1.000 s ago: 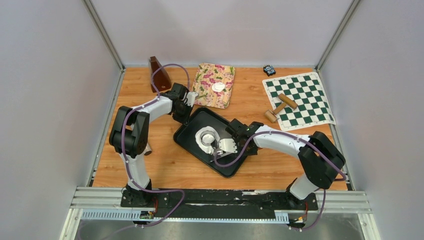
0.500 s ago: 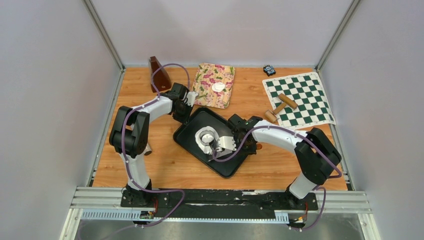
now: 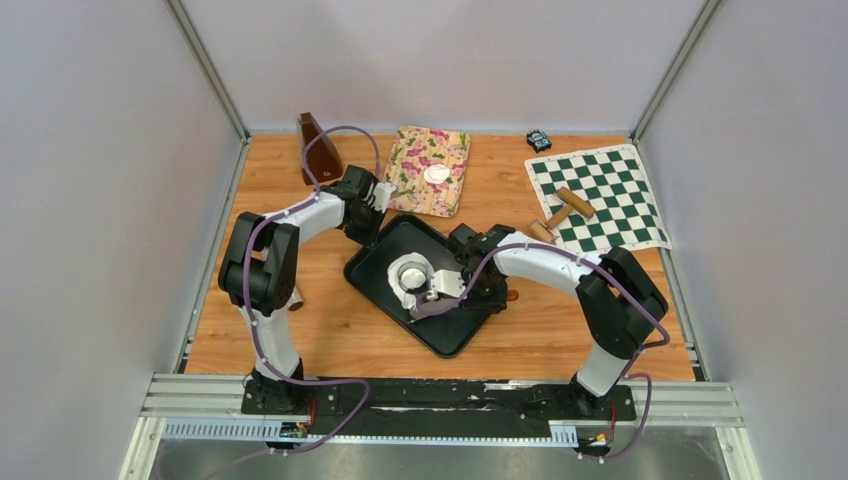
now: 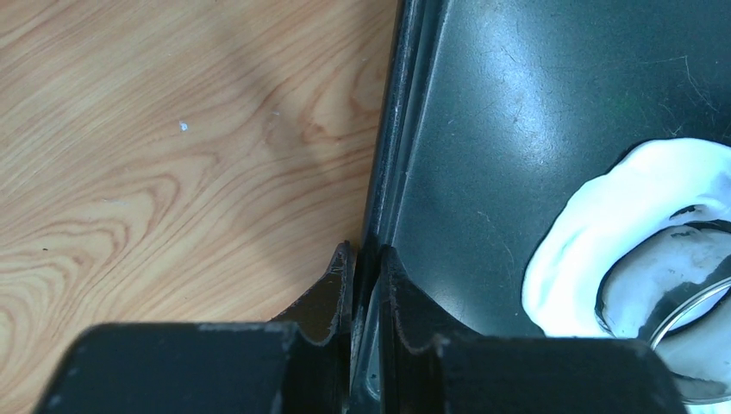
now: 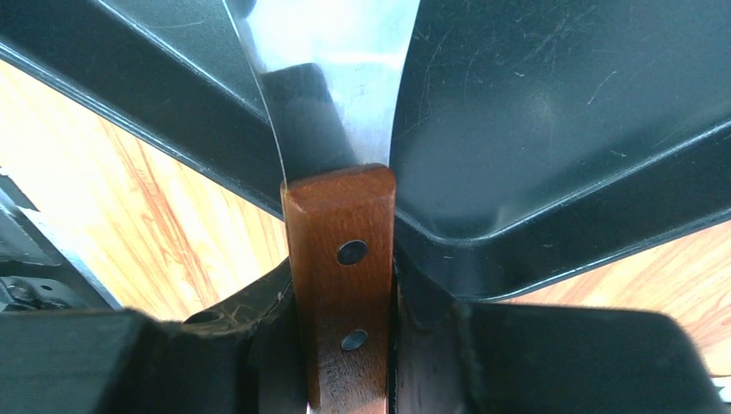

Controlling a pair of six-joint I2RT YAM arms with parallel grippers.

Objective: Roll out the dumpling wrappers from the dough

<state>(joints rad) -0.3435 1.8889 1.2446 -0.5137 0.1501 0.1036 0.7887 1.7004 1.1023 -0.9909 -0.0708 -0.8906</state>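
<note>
Noted: left arm [image 3: 310, 212] and right arm [image 3: 540, 265] have white link shells, black joints, a purple cable [image 3: 345, 129] looped along each (slack behind the fingers [image 4: 328, 297]). Fingers black, matte.

The table [image 3: 330, 335] is smooth pale wood with plain grain, and the tray [image 4: 517, 112] on it looks like glossy black plastic, finely scratched. The dough [image 4: 586, 233] in the tray is white and smooth with a faint sheen. The spatula [image 5: 340, 233] has a polished reddish wood handle with two dark rivets and a mirror-bright metal blade, and the flowered cloth [image 3: 415, 160] at the far side looks matt.
</note>
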